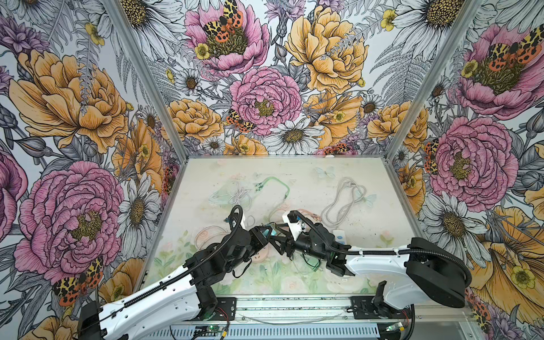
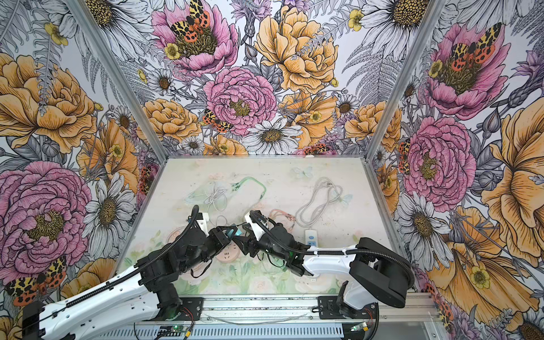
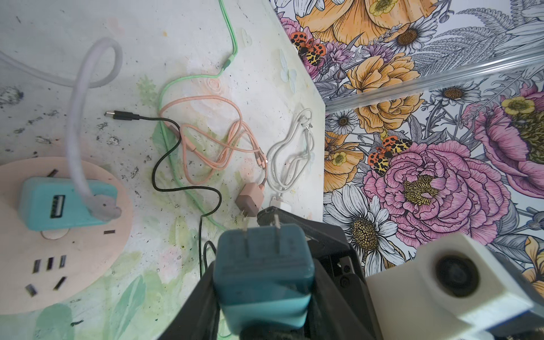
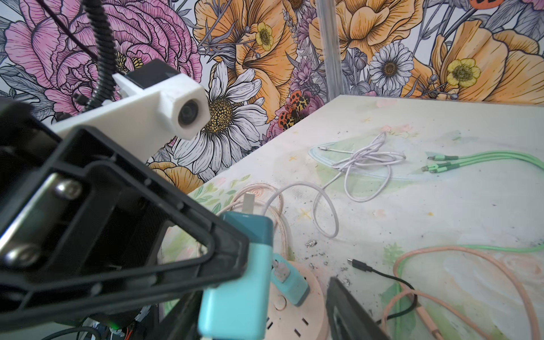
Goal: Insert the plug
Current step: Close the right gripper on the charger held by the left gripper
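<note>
Plug [image 3: 262, 259] position: held clear of the desk [image 3: 176, 44], near the round pink socket hub [image 3: 59, 253] and not touching it. The prongs point away from the left gripper [image 3: 263, 291]. Left fingers are clamped on the teal body, which leaves the prong end free for insertion. The right gripper [image 2: 242, 240] meets the plug from the opposite side. Its fingers [image 4: 344, 309] stand apart around the body with a visible gap, gripping nothing (judged a hand-over or re-grip to square the prongs to the slots). One hub outlet already carries a second teal adapter [image 3: 67, 203] with a white cable [image 3: 79, 117]. Free slots [image 3: 48, 265] lie on the hub face beside that adapter. No brand, label or writing is legible on any item.
</note>
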`<state>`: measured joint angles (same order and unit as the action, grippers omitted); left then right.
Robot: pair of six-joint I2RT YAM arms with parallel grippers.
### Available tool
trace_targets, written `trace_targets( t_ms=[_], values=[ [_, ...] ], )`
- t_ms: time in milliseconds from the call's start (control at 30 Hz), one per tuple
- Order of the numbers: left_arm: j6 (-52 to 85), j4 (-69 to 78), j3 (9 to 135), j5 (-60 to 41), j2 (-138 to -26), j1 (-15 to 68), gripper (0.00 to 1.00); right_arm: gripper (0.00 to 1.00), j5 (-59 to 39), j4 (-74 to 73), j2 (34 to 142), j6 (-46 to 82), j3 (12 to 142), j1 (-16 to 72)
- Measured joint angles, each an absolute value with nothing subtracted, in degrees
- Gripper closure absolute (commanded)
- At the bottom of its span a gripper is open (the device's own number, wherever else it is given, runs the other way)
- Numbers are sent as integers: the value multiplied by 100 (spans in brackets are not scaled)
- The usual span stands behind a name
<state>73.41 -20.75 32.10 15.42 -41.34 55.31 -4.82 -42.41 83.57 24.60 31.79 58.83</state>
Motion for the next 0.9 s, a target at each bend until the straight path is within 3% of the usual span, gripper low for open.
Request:
trace_targets(
  t_ms=[233,433,900],
  values=[
    [7406,-1890,3061,1559,-4130,5531,65,42,-484,-4342,8427,2600,3179,5876],
    [7655,-1358,2679,1623,-4091,5531,65,54,-508,-4357,8503,2698,3179,5846],
    [7806,-1151,2628,1721,-4086,5531,64,51,-545,-4464,8624,2762,3201,5841]
  ],
)
